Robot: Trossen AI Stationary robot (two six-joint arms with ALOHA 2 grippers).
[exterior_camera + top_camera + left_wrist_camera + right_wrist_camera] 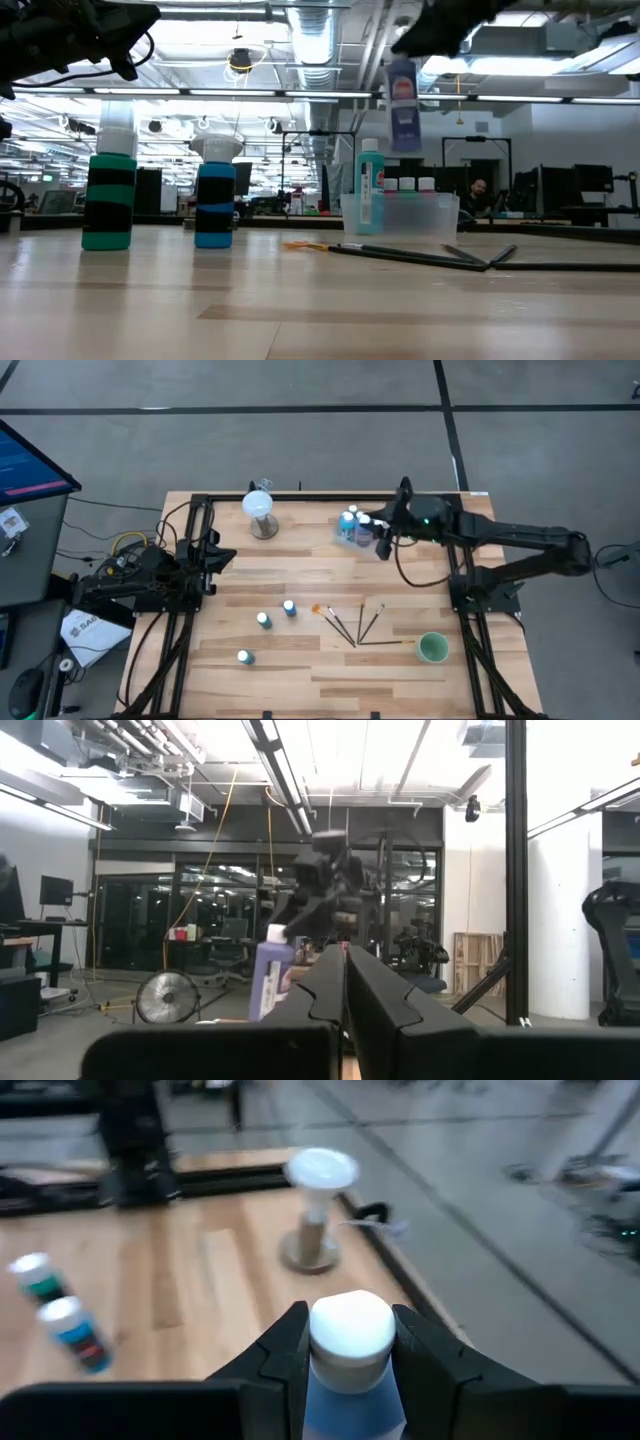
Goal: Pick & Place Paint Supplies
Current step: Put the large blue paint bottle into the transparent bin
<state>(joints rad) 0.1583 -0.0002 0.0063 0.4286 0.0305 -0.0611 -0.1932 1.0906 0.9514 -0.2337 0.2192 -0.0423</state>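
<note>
- Blue bottle (pixel 349 1380) with a white cap sits clamped between the right gripper (pixel 350 1342) fingers, held in the air above the clear bin (pixel 400 214) at the table's (pixel 300 670) far side, right of the white globe (pixel 260 506).
- Bin holds a teal bottle (pixel 368 188) and other capped bottles.
- Three bottles (pixel 264 620) stand near the middle-left; brushes (pixel 352 624) lie fanned right of them, beside a green cup (pixel 432 648).
- Left gripper (pixel 345 982) rests at the left edge, fingers pressed together, holding nothing.
</note>
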